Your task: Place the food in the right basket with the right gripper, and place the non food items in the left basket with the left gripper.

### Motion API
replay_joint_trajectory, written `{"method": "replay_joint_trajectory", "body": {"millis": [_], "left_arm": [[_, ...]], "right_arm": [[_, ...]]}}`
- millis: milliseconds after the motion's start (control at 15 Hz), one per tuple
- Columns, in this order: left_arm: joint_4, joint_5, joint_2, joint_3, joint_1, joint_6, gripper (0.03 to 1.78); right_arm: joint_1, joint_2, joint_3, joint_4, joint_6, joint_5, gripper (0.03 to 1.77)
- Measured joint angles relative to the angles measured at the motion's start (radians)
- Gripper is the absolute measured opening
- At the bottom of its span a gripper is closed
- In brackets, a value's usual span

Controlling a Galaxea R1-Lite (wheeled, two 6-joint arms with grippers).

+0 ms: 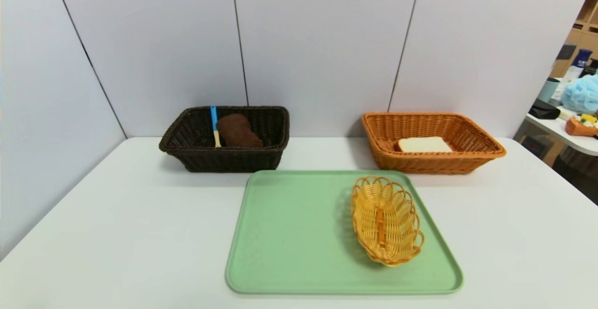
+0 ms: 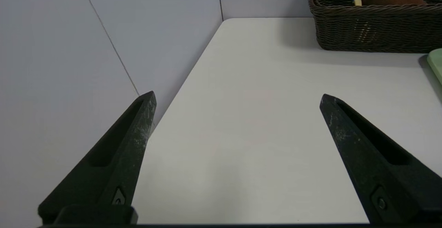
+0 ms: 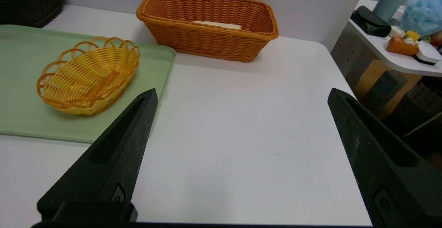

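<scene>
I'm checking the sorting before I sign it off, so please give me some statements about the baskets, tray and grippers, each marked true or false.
1. The bread slice lies in the orange-tan basket. True.
2. The brown towel lies on the green tray. False: it is in the dark brown basket.
3. The blue-handled spoon is in the same basket as the towel. True.
4. The small yellow basket holds the spoon. False: it is empty, on the tray.
5. The left gripper and right gripper are both open above the white table. True.
</scene>
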Motion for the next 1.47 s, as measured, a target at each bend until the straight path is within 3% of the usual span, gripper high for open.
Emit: {"method": "replay_joint_trajectory", "body": {"millis": [200, 400, 600, 733, 933, 1133, 1400, 1467], "left_arm": [[0.006, 0.062, -0.005, -0.001, 0.011, 0.005, 1.69], [0.03, 0.081, -0.037, 0.016, 0.031, 0.005, 1.69], [0.061, 0.068, -0.085, 0.036, 0.048, 0.002, 1.69], [0.07, 0.046, -0.126, 0.046, 0.051, 0.008, 1.69], [0.133, -0.013, -0.204, 0.057, 0.054, 0.036, 1.69], [0.16, -0.091, -0.249, 0.061, 0.055, 0.058, 1.69], [0.158, -0.153, -0.264, 0.077, 0.056, 0.057, 1.69], [0.155, -0.165, -0.265, 0.081, 0.056, 0.051, 1.69]], "right_arm": [[0.001, -0.001, 0.0, 0.004, -0.001, 0.009, 1.7], [0.024, -0.001, 0.0, -0.002, -0.002, -0.014, 1.7], [0.134, 0.0, 0.007, -0.008, 0.0, -0.122, 1.7], [0.181, 0.0, 0.018, -0.013, 0.008, -0.171, 1.7], [0.195, -0.001, 0.032, -0.04, 0.04, -0.167, 1.7], [0.198, -0.001, 0.076, -0.167, 0.039, -0.167, 1.7], [0.198, -0.001, 0.158, -0.359, 0.039, -0.277, 1.7], [0.199, -0.001, 0.175, -0.383, 0.037, -0.278, 1.7]]}}
